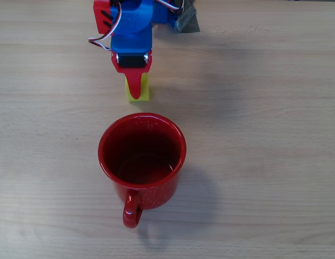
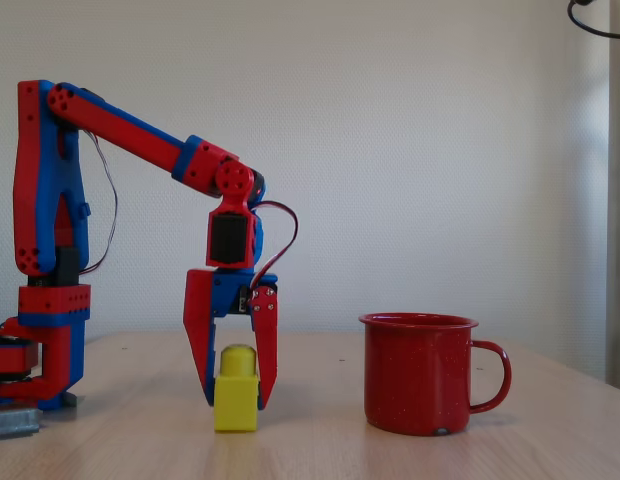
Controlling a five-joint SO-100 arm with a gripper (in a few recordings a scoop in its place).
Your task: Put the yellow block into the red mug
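In the overhead view, the gripper (image 1: 136, 89) points straight down over the yellow block (image 1: 139, 91), whose edges peek out beneath the red fingers; the red mug (image 1: 142, 159) stands just below them on the table (image 1: 265, 108). In the fixed view, the fingers (image 2: 202, 345) are closed on the upright block (image 2: 236, 391), with the mug (image 2: 422, 372) well off to their right.

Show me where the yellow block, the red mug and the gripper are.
yellow block (image 2: 236, 402), fixed view, on its square base.
red mug (image 2: 415, 380), fixed view, on its outer wall.
gripper (image 2: 235, 398), fixed view, midway between its fingertips.
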